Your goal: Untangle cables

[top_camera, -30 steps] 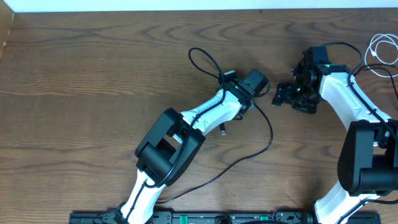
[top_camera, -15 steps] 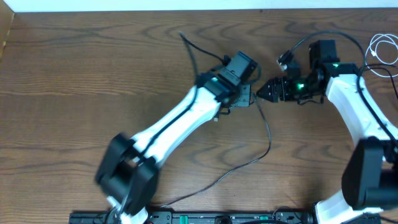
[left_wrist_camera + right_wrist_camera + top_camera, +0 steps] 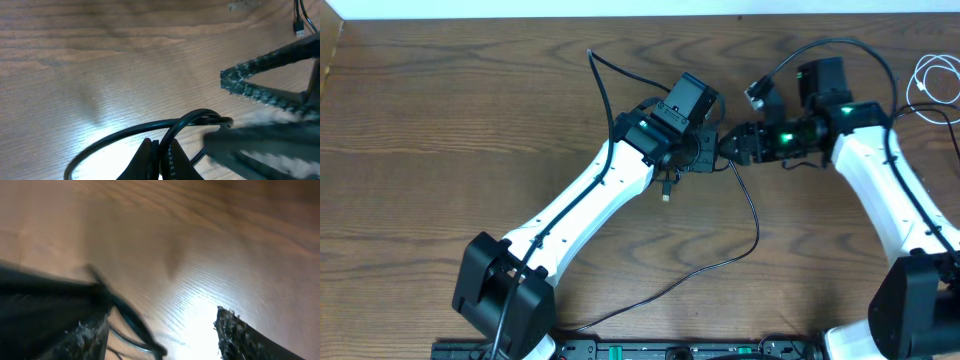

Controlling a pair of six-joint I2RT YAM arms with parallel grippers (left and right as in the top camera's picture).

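Note:
A thin black cable [image 3: 756, 215] runs from a plug end just below my left wrist, through my left gripper [image 3: 710, 152], then curves down toward the table's front edge. In the left wrist view the left gripper [image 3: 160, 152] is shut on this black cable [image 3: 197, 116], which forms a loop just ahead of the jaws. My right gripper [image 3: 728, 147] faces the left one, nearly tip to tip. In the right wrist view the right gripper [image 3: 160, 335] is open, and the blurred black cable [image 3: 132, 322] lies between its fingers, close to the left one. A white cable [image 3: 935, 85] lies coiled at the far right.
A small plug [image 3: 667, 195] hangs just below the left wrist. The right arm's own thick black wire [image 3: 820, 48] arches over its wrist. The table's back edge [image 3: 520, 20] lies well beyond the cable's free end.
The left arm has stretched out, and its own wire now bends sharply at the upper left. The right gripper has moved left up to the left gripper, its jaws narrowing.

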